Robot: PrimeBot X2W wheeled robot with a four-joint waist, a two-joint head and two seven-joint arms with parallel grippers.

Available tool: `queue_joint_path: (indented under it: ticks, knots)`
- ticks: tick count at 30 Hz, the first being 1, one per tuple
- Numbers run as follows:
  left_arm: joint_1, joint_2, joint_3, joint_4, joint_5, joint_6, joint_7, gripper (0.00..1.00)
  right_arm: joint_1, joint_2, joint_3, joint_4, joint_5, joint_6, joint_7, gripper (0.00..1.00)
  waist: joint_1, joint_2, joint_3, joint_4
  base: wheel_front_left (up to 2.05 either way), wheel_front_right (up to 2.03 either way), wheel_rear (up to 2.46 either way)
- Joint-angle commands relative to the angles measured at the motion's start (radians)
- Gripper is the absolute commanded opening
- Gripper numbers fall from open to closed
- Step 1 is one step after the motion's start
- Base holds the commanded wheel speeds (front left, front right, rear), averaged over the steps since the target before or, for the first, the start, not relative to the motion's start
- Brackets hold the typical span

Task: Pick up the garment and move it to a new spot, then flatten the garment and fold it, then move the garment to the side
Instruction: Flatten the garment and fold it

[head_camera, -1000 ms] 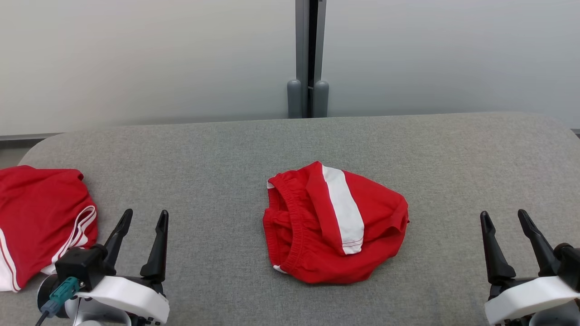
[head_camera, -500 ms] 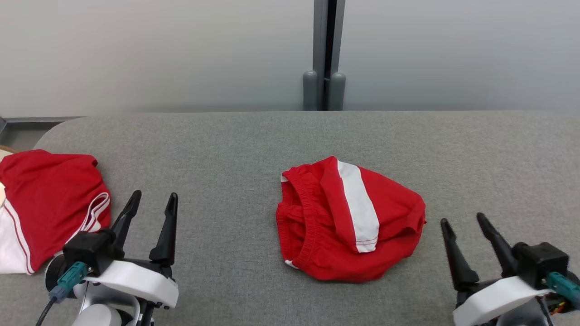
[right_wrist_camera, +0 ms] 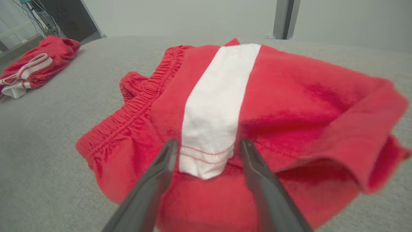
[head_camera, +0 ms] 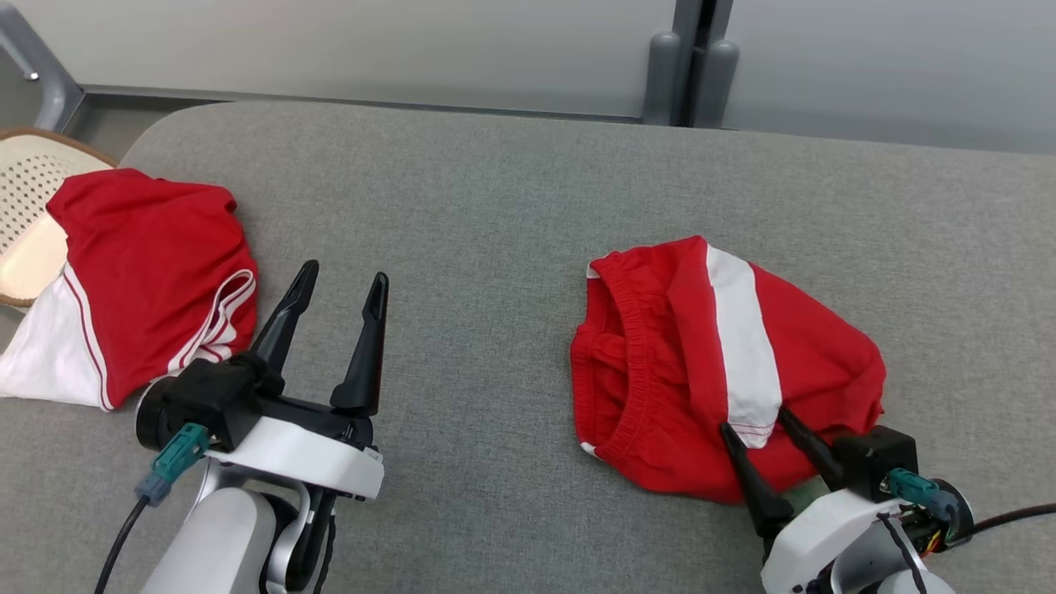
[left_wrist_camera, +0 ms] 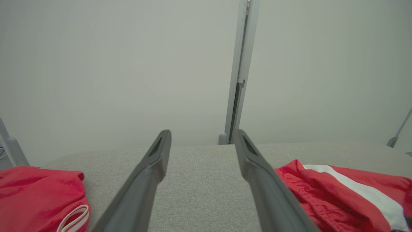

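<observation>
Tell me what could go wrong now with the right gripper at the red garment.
1. The right gripper, open astride the white stripe, may pinch only the top layer, so the crumpled garment could slip when lifted.
2. The second red garment lies close to the open left gripper, which might snag it.

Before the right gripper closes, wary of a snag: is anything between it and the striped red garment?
Nothing visible. The right gripper is open at the near edge of the garment, fingers either side of the white stripe at its hem. The other red garment lies far to the left.
</observation>
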Motion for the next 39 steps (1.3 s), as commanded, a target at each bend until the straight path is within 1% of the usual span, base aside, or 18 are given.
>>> queue_joint_path:
  ticks: [1, 2, 3, 4, 7, 11, 17, 20, 23, 25, 27, 28, 30, 31, 32, 33, 34, 39]
  knots:
    - [-0.015, -0.002, 0.000, 0.004, 0.002, -0.003, -0.007, 1.00, -0.018, -0.003, -0.002, 0.011, 0.006, 0.000, 0.000, 0.58, 0.0000, 0.0000, 0.027, 0.022, 0.00, 0.00, 0.00]
    - [-0.019, -0.003, -0.001, 0.007, 0.003, -0.003, -0.009, 1.00, -0.024, -0.004, -0.001, 0.016, 0.008, 0.000, -0.003, 0.40, 0.0000, 0.0000, 0.030, 0.022, 0.00, 0.00, 0.00]
    - [-0.023, -0.002, 0.000, 0.008, 0.006, -0.002, -0.012, 1.00, -0.032, -0.005, 0.001, 0.014, 0.011, 0.000, -0.010, 0.15, 0.0000, 0.0000, 0.033, 0.019, 0.00, 0.00, 0.00]
    - [-0.026, -0.003, 0.002, 0.007, 0.005, -0.001, -0.014, 1.00, -0.040, -0.008, 0.006, 0.011, 0.016, 0.000, -0.015, 0.00, 0.0000, 0.0000, 0.036, 0.014, 0.00, 0.00, 0.00]
    - [-0.029, 0.002, 0.002, 0.013, 0.012, 0.004, -0.018, 1.00, -0.050, -0.024, 0.006, -0.006, 0.025, 0.000, -0.038, 0.00, 0.0000, 0.0000, 0.037, -0.001, 0.00, 0.00, 0.00]
    - [-0.020, 0.009, 0.008, 0.019, 0.009, 0.009, -0.022, 1.00, -0.055, -0.040, -0.029, -0.066, 0.022, 0.000, -0.058, 0.00, 0.0000, 0.0000, 0.028, -0.028, 0.00, 0.00, 0.00]
    - [-0.007, 0.024, 0.019, 0.013, 0.006, 0.021, -0.016, 1.00, -0.024, -0.067, -0.152, -0.178, 0.000, 0.000, -0.036, 0.00, 0.0000, 0.0000, 0.015, -0.075, 0.00, 0.00, 0.00]
    - [-0.002, 0.025, 0.018, 0.008, 0.002, 0.028, -0.010, 1.00, 0.017, -0.084, -0.207, -0.193, 0.004, 0.000, 0.000, 0.00, 0.0000, 0.0000, 0.011, -0.086, 0.00, 0.00, 0.00]
    - [0.005, 0.027, 0.021, 0.005, -0.003, 0.033, -0.007, 1.00, 0.072, -0.096, -0.233, -0.165, 0.016, 0.000, 0.030, 0.00, 0.0000, 0.0000, 0.008, -0.097, 0.00, 0.00, 0.00]
    - [0.007, 0.028, 0.021, 0.006, -0.002, 0.035, -0.007, 1.00, 0.091, -0.090, -0.233, -0.150, 0.026, 0.000, 0.037, 0.00, 0.0000, 0.0000, 0.007, -0.099, 0.00, 0.00, 0.00]
    - [0.011, 0.029, 0.019, 0.006, -0.004, 0.037, -0.003, 1.00, 0.125, -0.094, -0.231, -0.102, 0.021, 0.000, 0.059, 0.00, 0.0000, 0.0000, 0.005, -0.102, 0.00, 0.00, 0.00]
    - [0.012, 0.029, 0.018, 0.006, -0.003, 0.039, -0.003, 1.00, 0.133, -0.085, -0.227, -0.079, 0.030, 0.000, 0.058, 0.00, 0.0000, 0.0000, 0.005, -0.104, 0.00, 0.00, 0.00]
    - [0.013, 0.028, 0.017, 0.005, -0.006, 0.041, -0.001, 1.00, 0.148, -0.089, -0.217, -0.023, 0.020, 0.000, 0.051, 0.00, 0.0000, 0.0000, 0.005, -0.107, 0.00, 0.00, 0.00]
    - [0.013, 0.029, 0.015, 0.004, -0.006, 0.042, 0.000, 1.00, 0.150, -0.078, -0.216, 0.004, 0.029, 0.000, 0.045, 0.00, 0.0000, 0.0000, 0.004, -0.108, 0.00, 0.00, 0.00]
    - [0.014, 0.028, 0.014, 0.004, -0.008, 0.042, 0.001, 1.00, 0.145, -0.071, -0.213, 0.022, 0.031, 0.000, 0.033, 0.24, 0.0000, 0.0000, 0.004, -0.110, 0.00, 0.00, 0.00]
    - [0.015, 0.028, 0.014, 0.004, -0.009, 0.044, 0.002, 1.00, 0.135, -0.067, -0.214, 0.034, 0.036, 0.000, 0.016, 0.24, 0.0000, 0.0000, 0.003, -0.112, 0.00, 0.00, 0.00]
    - [0.018, 0.029, 0.015, 0.005, -0.009, 0.045, 0.001, 1.00, 0.124, -0.058, -0.219, 0.043, 0.043, 0.000, -0.003, 1.00, 0.0000, 0.0000, 0.000, -0.114, 0.00, 0.00, 0.00]
    - [0.043, 0.035, 0.023, 0.008, -0.015, 0.059, 0.001, 1.00, 0.091, -0.039, -0.254, -0.011, 0.067, 0.000, -0.096, 1.00, 0.0000, 0.0000, -0.022, -0.124, 0.00, 0.00, 0.00]
